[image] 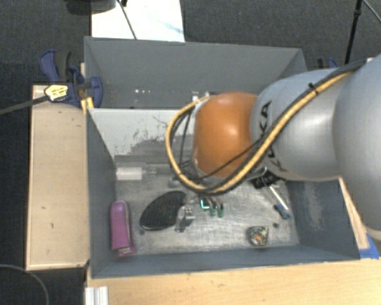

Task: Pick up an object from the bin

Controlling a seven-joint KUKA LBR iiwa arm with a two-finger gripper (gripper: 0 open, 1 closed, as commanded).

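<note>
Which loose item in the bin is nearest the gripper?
The black oval pad, right beside the gripper. The purple tube and small round piece lie farther off.

Grey metal bin (178, 75): rectangular, sloped walls, centre of the frame. The floor is scratched and scuffed pale toward its upper left. On the floor:

1. Purple bottle (119, 227): oblong, lying flat at lower left, just beside the left wall, its length running up and down the frame.
2. Black oval piece (162, 210): meshed face, lying flat right of the bottle, near but apart from it.
3. White tube (130, 173): short, lying crosswise at upper left of the floor, above the bottle.
4. Round metal piece (258, 236): small, at lower right near the front wall, well apart from the rest.
5. Blue pen (280, 203): thin, slanted, at the right of the floor, partly hidden.
</note>
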